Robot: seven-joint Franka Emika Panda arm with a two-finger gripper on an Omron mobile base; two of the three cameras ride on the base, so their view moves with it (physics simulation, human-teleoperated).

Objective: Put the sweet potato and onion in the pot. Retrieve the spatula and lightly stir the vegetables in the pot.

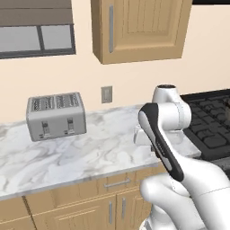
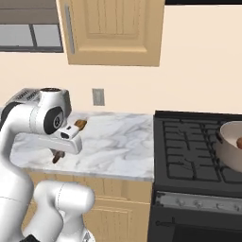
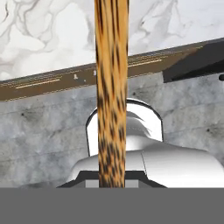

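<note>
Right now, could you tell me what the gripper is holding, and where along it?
The gripper is shut on the spatula, gripping it partway along, with both ends sticking out.

a white marble counter (image 1: pixel 81 155) runs over wooden cabinets, and a silver toaster (image 1: pixel 56 115) stands on it near the back wall. to the counter's right, touching its end, sits a black stove (image 2: pixel 189 151). the pot (image 2: pixel 230 144) rests on the stove's right side, with the sweet potato (image 2: pixel 240 142) inside.
</note>
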